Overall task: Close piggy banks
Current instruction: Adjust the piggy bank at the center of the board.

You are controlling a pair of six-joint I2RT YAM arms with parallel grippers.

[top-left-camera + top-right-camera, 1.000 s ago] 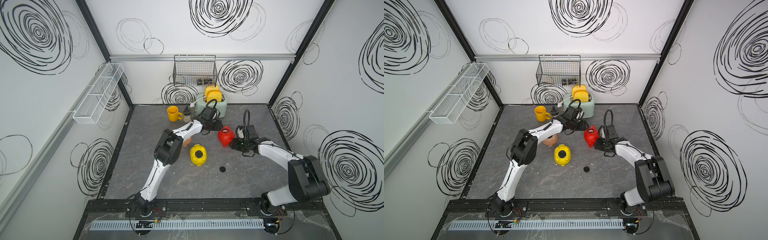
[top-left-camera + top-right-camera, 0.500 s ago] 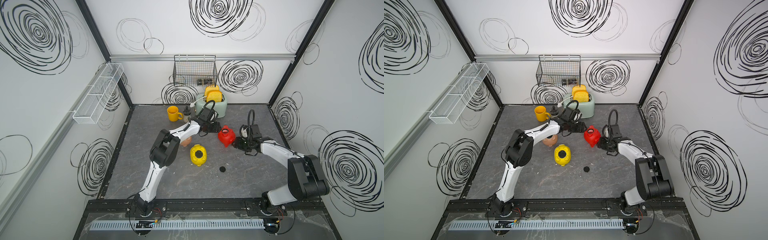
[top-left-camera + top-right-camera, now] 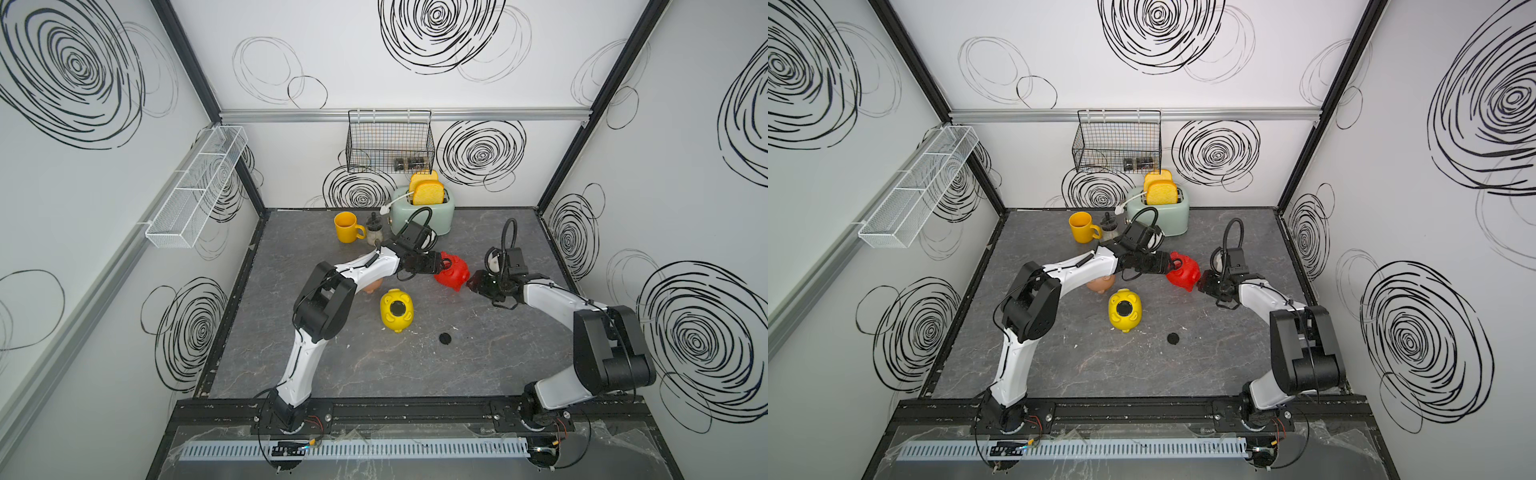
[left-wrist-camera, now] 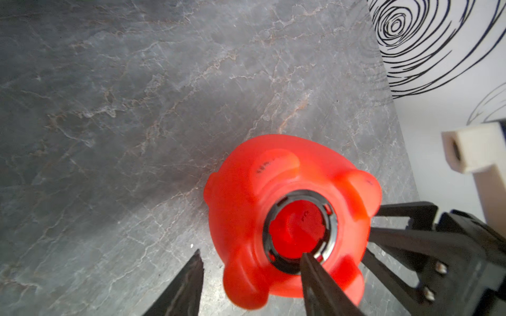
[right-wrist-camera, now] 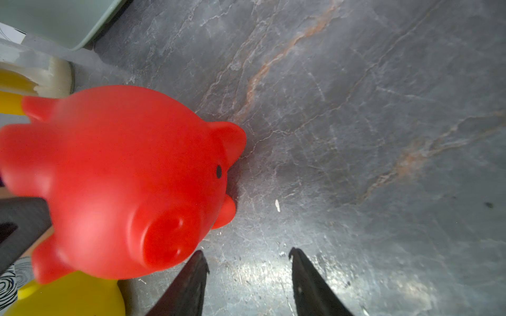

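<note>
Grey counter (image 3: 415, 365) carries the red piggy bank (image 3: 453, 272); spread left tool (image 4: 251, 253) at its belly hole, spread right tool (image 5: 247, 251) beside its snout.

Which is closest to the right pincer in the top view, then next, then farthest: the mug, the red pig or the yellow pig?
From the right pincer:
1. Red pig, right beside its tips.
2. Yellow pig, mid-table, belly up.
3. Mug, far off at the back left.
</note>
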